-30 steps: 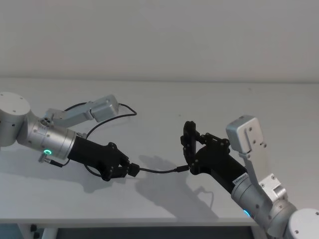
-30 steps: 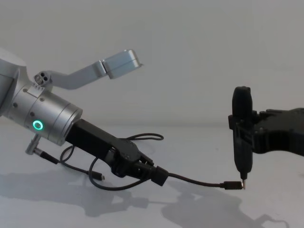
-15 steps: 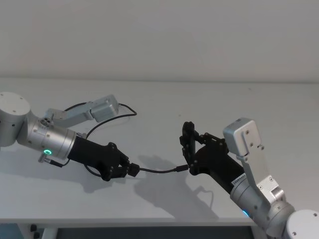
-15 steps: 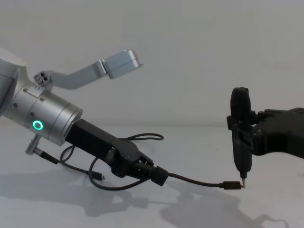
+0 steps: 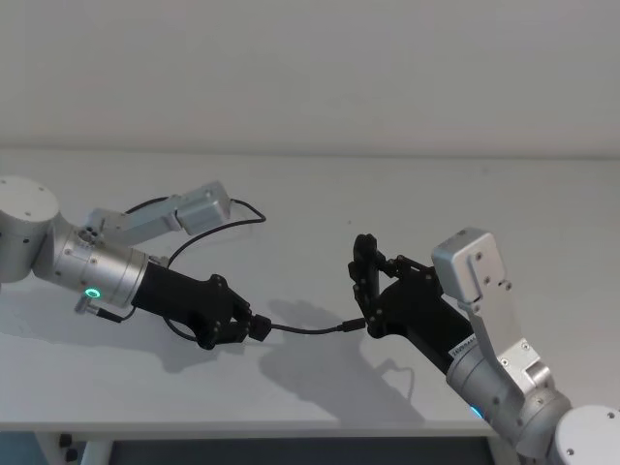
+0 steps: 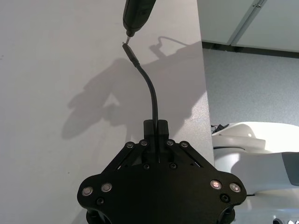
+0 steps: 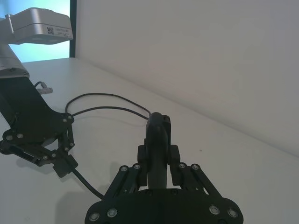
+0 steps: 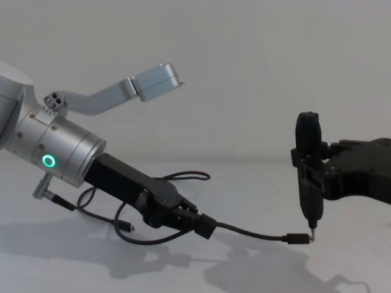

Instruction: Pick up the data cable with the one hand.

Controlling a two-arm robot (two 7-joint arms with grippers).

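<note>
The data cable is clamped near one plug by the closed fingers of the left gripper, just above the table. That plug touches the tip of the black pen-like tool held in the right gripper. Risk: lifting may snag there, pulling the cable loose.

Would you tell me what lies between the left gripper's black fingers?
The left gripper is shut on the thin black data cable, just behind a plug. The fingers cover the clamped stretch; the table lies below.
</note>
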